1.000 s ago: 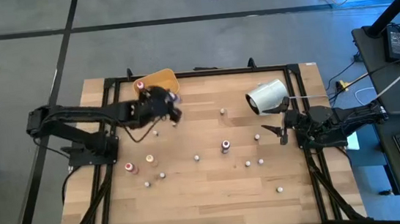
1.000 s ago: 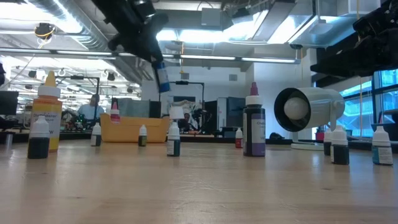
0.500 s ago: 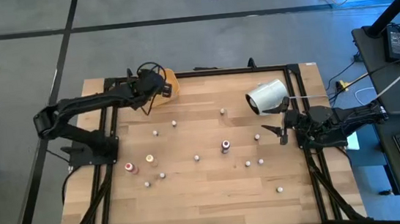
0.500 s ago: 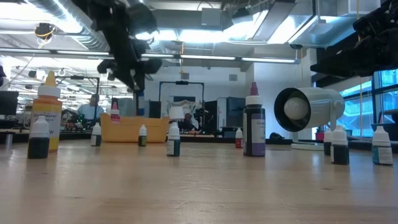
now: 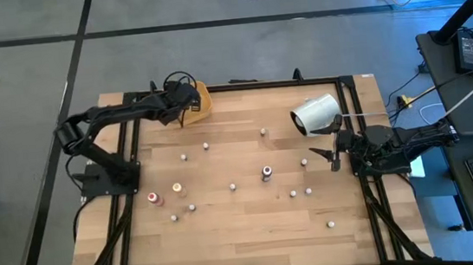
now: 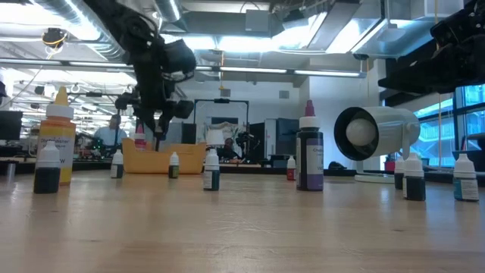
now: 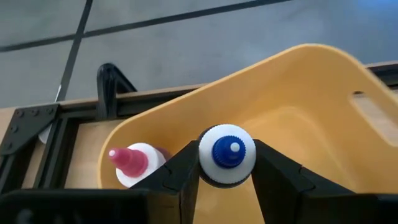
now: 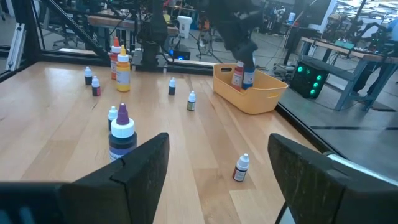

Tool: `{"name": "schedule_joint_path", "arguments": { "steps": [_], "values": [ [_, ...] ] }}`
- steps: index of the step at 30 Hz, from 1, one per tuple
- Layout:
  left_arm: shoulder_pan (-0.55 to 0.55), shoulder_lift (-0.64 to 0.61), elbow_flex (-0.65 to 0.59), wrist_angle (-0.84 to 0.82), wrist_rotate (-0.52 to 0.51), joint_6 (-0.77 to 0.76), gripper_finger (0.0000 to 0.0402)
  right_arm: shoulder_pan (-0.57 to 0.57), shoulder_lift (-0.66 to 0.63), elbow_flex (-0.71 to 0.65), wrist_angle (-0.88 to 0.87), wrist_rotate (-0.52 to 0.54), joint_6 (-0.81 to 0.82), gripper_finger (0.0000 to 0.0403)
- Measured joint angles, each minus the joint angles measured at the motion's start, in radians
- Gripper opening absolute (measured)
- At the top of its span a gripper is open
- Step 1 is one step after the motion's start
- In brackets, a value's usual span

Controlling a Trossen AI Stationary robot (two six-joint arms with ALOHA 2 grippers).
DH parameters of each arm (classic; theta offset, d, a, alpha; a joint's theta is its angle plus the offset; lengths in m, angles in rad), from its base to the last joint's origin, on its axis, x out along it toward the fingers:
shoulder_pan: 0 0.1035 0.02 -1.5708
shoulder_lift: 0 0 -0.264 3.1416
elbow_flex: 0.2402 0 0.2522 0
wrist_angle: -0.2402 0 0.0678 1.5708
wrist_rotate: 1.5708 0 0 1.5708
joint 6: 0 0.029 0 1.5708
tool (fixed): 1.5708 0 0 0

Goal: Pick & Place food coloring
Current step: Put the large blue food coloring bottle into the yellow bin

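- Nearest in the low view, a small dark-bodied bottle point(image 6: 47, 167) stands at the left of the bench point(image 6: 242, 227), with a taller yellow bottle point(image 6: 58, 136) just behind it.
- A little farther across stand a small dark bottle with a white cap point(image 6: 211, 170), a larger purple bottle point(image 6: 309, 156) and, at the right, a large white cylinder point(image 6: 375, 134) lying on its side.
- From above, the loose food coloring bottles point(image 5: 232, 186) show scattered over the middle of the wooden bench, well apart from one another.
- The right tool point(image 5: 324, 157) hangs near the bench's right edge, just beside the white cylinder; its two fingers point(image 8: 140, 163) are spread wide with nothing between them.
- Its wrist view looks past a purple-capped bottle point(image 8: 121, 132) and a small white-capped bottle point(image 8: 241, 167) toward the far corner.
- At the far left corner sits the yellow-orange tray point(image 5: 200, 101), and the left tool point(image 5: 183, 104) hovers over it.
- The left tool pinches a blue-tipped, white-capped bottle point(image 7: 226, 155) between its fingers, held above the tray's inside.
- A red-tipped bottle point(image 7: 135, 165) already lies in the tray, beside the held one.
- Beyond the bench, the low view shows a workshop room with lights and equipment.
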Motion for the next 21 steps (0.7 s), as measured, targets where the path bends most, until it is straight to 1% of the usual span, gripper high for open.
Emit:
{"name": "schedule_joint_path", "arguments": {
  "steps": [7, 21],
  "values": [
    [0.022, 0.037, 0.000, 0.000, 0.000, -0.013, 0.0129, 0.000, 0.000, 0.000, 0.000, 0.000, 0.000, 0.0275],
    [0.028, 0.038, 0.000, 0.000, 0.001, -0.011, 0.0138, 0.000, 0.000, 0.000, 0.000, 0.000, 0.000, 0.0275]
  ]
}}
